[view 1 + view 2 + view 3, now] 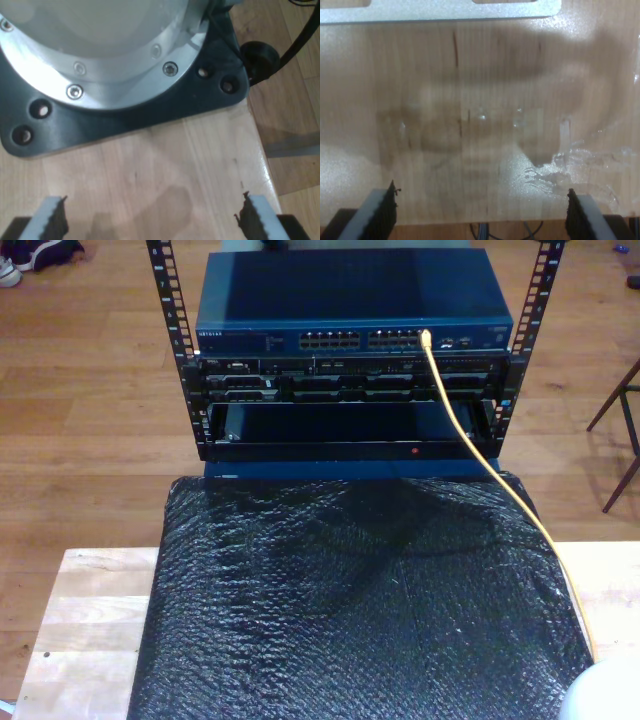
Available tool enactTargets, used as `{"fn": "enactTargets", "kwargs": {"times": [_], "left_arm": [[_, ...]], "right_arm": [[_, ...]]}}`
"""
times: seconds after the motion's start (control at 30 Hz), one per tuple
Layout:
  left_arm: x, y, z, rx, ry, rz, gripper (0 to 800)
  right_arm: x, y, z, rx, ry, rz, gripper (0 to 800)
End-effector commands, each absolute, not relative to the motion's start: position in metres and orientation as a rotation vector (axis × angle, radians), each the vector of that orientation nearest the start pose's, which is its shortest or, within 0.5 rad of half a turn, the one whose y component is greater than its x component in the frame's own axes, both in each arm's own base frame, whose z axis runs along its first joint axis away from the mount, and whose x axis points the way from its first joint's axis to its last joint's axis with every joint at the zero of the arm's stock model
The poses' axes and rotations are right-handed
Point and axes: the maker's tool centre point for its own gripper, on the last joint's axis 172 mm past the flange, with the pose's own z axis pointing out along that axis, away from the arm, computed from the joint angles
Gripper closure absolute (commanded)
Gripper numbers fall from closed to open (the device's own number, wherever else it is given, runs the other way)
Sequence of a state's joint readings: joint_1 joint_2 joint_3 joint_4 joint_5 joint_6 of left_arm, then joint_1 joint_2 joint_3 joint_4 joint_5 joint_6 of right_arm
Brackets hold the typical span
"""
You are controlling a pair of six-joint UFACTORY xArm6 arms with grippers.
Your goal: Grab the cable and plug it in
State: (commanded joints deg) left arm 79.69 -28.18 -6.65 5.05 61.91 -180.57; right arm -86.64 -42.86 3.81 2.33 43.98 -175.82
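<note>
The rack [350, 350] stands at the far end beyond the black padded mat [350, 600]; the cable [480, 455] is already seated in a switch port [425, 338] and trails to the exterior view's near right. My first gripper [152, 220] and my second gripper [480, 212] are spread over bare wood, holding nothing. Likely risk: a tug on the slack could unseat the plug. The cable's near end is cut off.

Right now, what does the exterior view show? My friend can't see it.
A yellow cable runs from a port on a blue network switch in a black rack, down across a crinkly black sheet covering a wooden table.
</note>
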Motion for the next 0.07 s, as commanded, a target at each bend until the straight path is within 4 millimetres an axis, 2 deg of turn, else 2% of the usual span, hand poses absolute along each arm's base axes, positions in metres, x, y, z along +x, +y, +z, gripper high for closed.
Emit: {"fn": "enactTargets", "kwargs": {"times": [0.07], "left_arm": [[0.0036, 0.1191, 0.0325, -2.186, 2.757, -0.448, 0]], "right_arm": [[0.0156, -0.1737, 0.0203, -2.235, -2.137, -0.119, 0]]}}
